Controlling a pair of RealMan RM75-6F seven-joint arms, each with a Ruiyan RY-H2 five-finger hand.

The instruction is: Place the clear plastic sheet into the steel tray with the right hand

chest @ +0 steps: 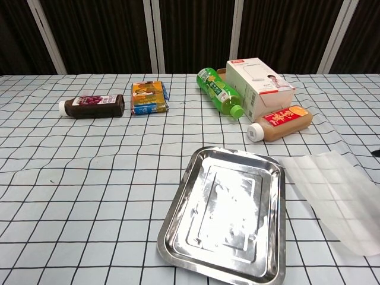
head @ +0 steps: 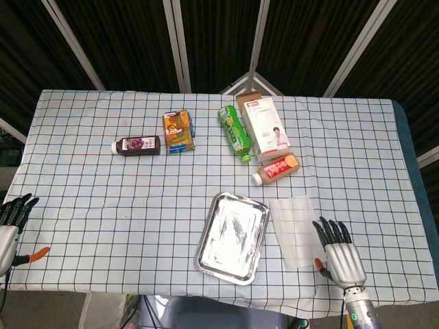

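Clear plastic, faintly ribbed, the clear plastic sheet (head: 298, 231) lies flat on the checked counter (head: 103, 205) just right of the steel tray (head: 232, 237), apart from it. In the chest view the sheet's right edge runs out of frame. The right hand (head: 338, 255) hovers at the sheet's near right corner with fingers spread and nothing in them; whether the fingertips touch the plastic is hard to tell. Its wrist is cut off by the picture's bottom edge, and the chest view shows only a dark fingertip of the hand. The left hand (head: 10, 223) sits at the near left edge, partly cropped, fingers extended and empty. Farther back lie a dark juice bottle (head: 136, 145), a green bottle (head: 235, 131), a white box (head: 266, 125) and a brown drink bottle (head: 276, 168).
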